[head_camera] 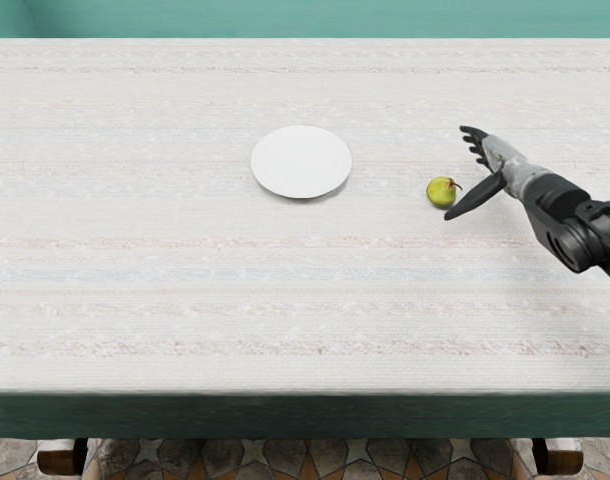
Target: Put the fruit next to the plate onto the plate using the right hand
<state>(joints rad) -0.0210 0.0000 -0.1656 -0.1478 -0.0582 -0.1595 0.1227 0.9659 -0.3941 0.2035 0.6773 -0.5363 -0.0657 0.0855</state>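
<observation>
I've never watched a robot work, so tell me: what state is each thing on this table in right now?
plate: empty, flat on the table.
fruit: lying on the table, right of the plate, not grasped.
right hand: open, close beside the fruit.

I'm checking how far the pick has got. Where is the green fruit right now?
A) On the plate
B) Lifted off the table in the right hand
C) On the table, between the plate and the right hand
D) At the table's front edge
C: the green fruit lies on the table, apart from the plate, with the open right hand beside it, not grasping it.
</observation>
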